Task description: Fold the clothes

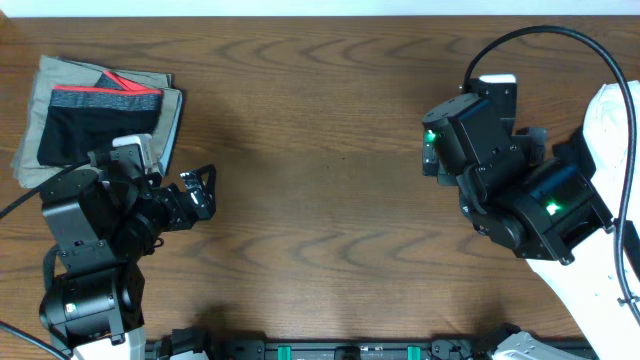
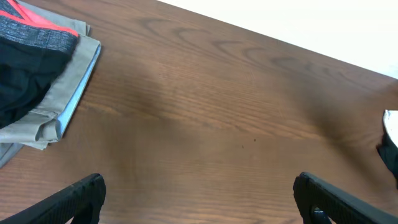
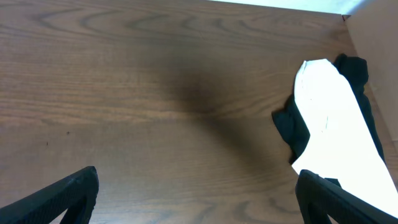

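Note:
The black leggings (image 1: 95,128) lie folded at the table's far left, the red-and-grey waistband on the far side, on top of the folded khaki trousers (image 1: 172,118). They also show at the left edge of the left wrist view (image 2: 22,87). My left gripper (image 1: 205,190) is open and empty, over bare wood just right of the pile; its fingers (image 2: 199,186) are spread wide. My right gripper (image 3: 198,180) is open and empty over bare wood on the right side; in the overhead view the right arm (image 1: 480,140) hides its fingers.
The khaki trousers (image 2: 68,93) stick out under the leggings. A white garment (image 3: 336,118) with dark cloth (image 3: 292,130) beside it lies at the table's right, near the right arm. White fabric also shows at the right edge in the overhead view (image 1: 612,120).

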